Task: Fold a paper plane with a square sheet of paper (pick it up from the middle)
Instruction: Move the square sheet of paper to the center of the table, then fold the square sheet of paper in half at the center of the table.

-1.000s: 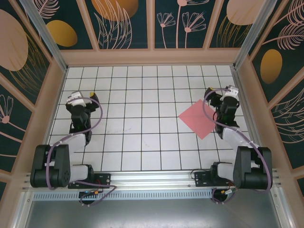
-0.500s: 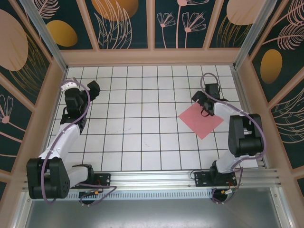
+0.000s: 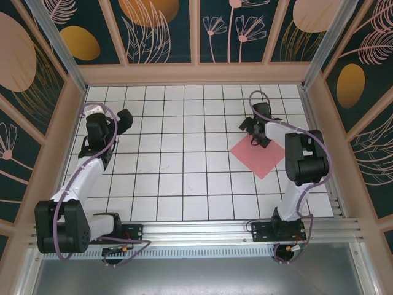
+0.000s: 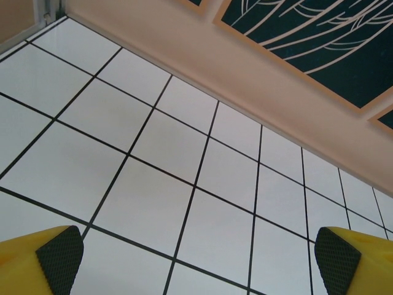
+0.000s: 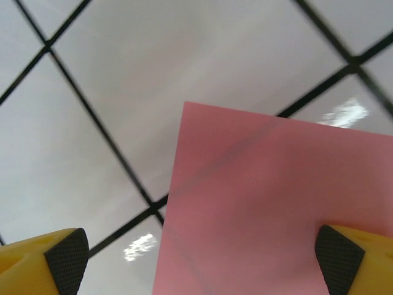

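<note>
**Aim for the middle, not the corner**

The thin pink-red square sheet of paper [image 3: 263, 157] lies flat on the white gridded table [image 3: 184, 166], right of centre. The right gripper [image 3: 255, 130], fingers spread wide, hovers over its far corner. It should probably shift to mid-sheet before pinching. The left gripper [image 3: 120, 119] hangs spread, well apart.

We see the worktop [image 3: 184, 178] brightly and evenly lit from overhead, with only faint shadows. In the right wrist view its grid and the square sheet of paper [image 5: 276, 209] look soft, perhaps out of focus, and two small glare patches [image 5: 347, 114] gleam on the tiles.
</note>
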Action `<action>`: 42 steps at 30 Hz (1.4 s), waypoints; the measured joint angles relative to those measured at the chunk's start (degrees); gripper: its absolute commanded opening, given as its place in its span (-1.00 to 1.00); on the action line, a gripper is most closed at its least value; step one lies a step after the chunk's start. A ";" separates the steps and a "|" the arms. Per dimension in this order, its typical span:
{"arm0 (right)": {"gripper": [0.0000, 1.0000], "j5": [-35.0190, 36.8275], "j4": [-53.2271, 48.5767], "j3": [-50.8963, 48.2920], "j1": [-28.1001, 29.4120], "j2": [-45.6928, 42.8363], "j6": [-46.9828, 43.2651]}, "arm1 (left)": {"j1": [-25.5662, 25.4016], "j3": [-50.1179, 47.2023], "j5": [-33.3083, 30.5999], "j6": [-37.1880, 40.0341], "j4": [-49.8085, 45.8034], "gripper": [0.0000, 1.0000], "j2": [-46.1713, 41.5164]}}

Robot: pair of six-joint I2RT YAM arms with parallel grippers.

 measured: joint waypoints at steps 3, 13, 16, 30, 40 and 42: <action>0.91 0.15 0.02 2.54 2.49 2.14 -0.83 | -0.02 0.13 0.35 0.00 -0.11 0.97 0.04; 0.89 -1.62 0.13 12.17 18.97 9.44 -1.92 | 0.00 0.96 3.10 -0.07 -0.48 0.97 2.16; 0.88 -3.30 0.22 13.79 24.87 10.51 -1.64 | 0.00 1.38 3.50 -0.07 -1.07 0.97 2.40; 0.98 -0.74 -16.20 20.72 29.55 8.85 0.85 | 0.00 3.93 4.72 0.42 -5.38 0.97 2.67; 0.98 4.07 -24.85 22.03 32.06 9.73 7.39 | 0.00 4.72 5.22 0.87 -7.43 0.97 4.11; 0.97 4.46 -25.73 23.10 32.54 11.10 7.80 | 0.00 4.72 5.22 0.90 -7.63 0.97 4.22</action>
